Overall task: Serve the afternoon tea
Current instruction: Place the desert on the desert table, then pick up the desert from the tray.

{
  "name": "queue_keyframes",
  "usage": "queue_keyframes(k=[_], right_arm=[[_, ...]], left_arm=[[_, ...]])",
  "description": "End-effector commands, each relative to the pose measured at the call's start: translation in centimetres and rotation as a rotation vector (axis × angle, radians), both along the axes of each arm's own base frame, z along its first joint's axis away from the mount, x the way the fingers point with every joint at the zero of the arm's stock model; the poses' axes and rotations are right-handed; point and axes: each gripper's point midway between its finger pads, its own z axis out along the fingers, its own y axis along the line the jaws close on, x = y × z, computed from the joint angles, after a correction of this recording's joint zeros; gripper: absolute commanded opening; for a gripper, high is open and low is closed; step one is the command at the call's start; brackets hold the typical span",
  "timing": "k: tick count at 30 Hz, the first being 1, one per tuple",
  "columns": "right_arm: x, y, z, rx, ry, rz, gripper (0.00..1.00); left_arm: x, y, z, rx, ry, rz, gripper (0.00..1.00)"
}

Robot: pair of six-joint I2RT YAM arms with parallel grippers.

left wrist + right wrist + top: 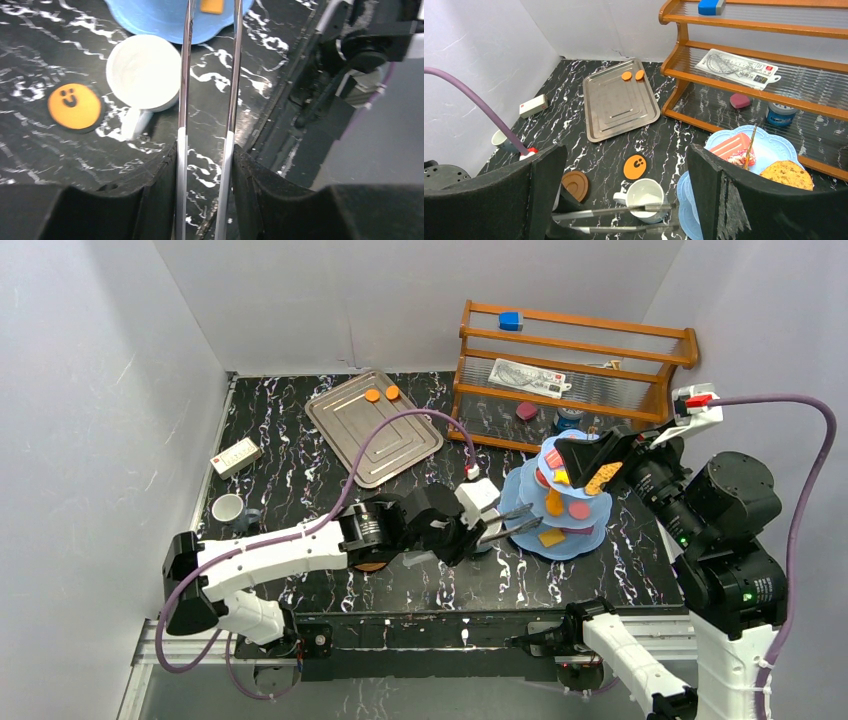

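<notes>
My left gripper (468, 530) (206, 150) is shut on the handles of the metal tongs (185, 75), whose arms reach past a white mug (144, 72) (644, 196) toward the light-blue three-tier stand (520, 495) (150, 17). In the right wrist view nothing sits between the tong tips (664, 207). An orange smiley pastry (75, 106) (635, 166) lies beside the mug. A brown saucer (575, 184) is further left. My right gripper (595, 455) (624, 155) hangs open above the stand's top tier (774, 145), which carries a pink cake (734, 145) and a cookie (788, 174).
A silver tray (372, 435) at the back holds two orange pastries (382, 394). A wooden rack (575, 360) stands behind the stand with a blue block (510, 320) on top. A second mug (228, 508) and a white box (236, 455) sit at the left.
</notes>
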Motion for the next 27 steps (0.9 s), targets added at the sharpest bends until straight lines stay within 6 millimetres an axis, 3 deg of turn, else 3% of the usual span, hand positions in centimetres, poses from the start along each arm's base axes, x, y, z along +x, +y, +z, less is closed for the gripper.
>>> queue_keyframes(k=[1, 5, 10, 15, 27], right_arm=[[-0.4, 0.0, 0.9, 0.006, -0.039, 0.004, 0.99], [-0.8, 0.1, 1.1, 0.003, -0.051, 0.018, 0.99], [-1.5, -0.1, 1.9, -0.005, -0.074, 0.021, 0.99], [-2.2, 0.4, 1.7, 0.027, -0.076, 0.052, 0.99], [-3.1, 0.5, 0.9, 0.045, -0.063, 0.070, 0.98]], left_arm=[[3.4, 2.3, 3.9, 0.007, -0.163, 0.165, 0.37], [6.3, 4.6, 3.7, 0.099, -0.246, 0.289, 0.36], [10.7, 6.7, 4.0, 0.050, -0.157, 0.396, 0.33], [16.2, 11.4, 3.7, 0.089, -0.153, 0.535, 0.33], [26.7, 21.7, 1.3, 0.186, -0.087, 0.799, 0.36]])
